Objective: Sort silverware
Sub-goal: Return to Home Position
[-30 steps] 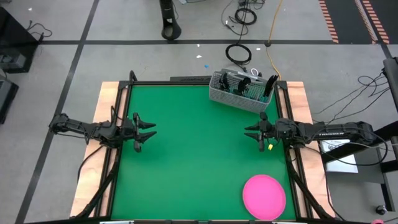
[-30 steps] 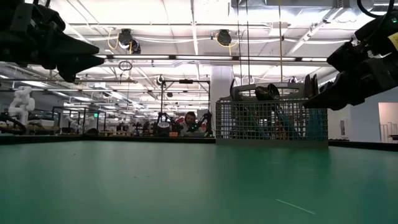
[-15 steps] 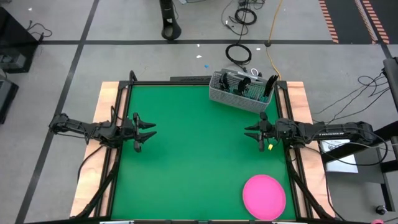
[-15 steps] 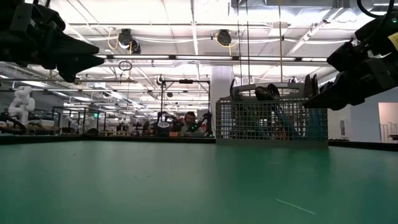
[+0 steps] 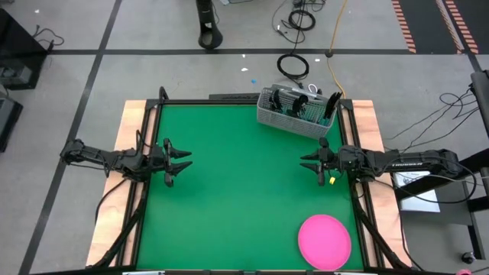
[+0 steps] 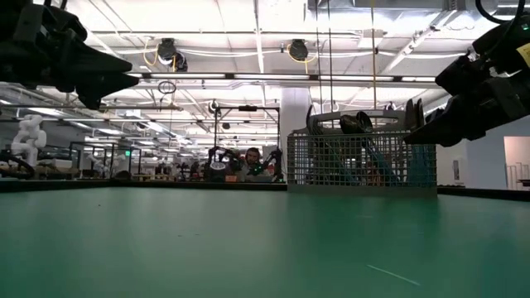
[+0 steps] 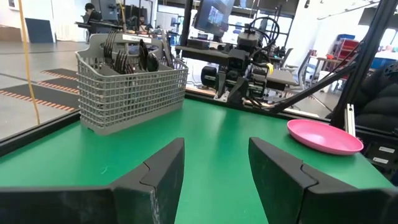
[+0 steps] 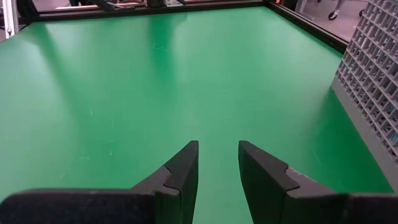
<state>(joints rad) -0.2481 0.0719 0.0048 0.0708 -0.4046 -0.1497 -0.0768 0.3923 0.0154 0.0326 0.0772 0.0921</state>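
Blue-handled silverware (image 5: 299, 105) stands in the grey wire-mesh caddy (image 5: 290, 122), so the left gripper (image 5: 182, 160) and right gripper (image 5: 307, 162) hover parked over the green table (image 5: 244, 191), fingers apart, empty.

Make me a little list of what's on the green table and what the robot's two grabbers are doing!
silverware: standing in the caddy
caddy: grey mesh, far right corner of the table
plate: pink, near right corner, nothing on it
left gripper: open, holding nothing, over the left side
right gripper: open, holding nothing, over the right side
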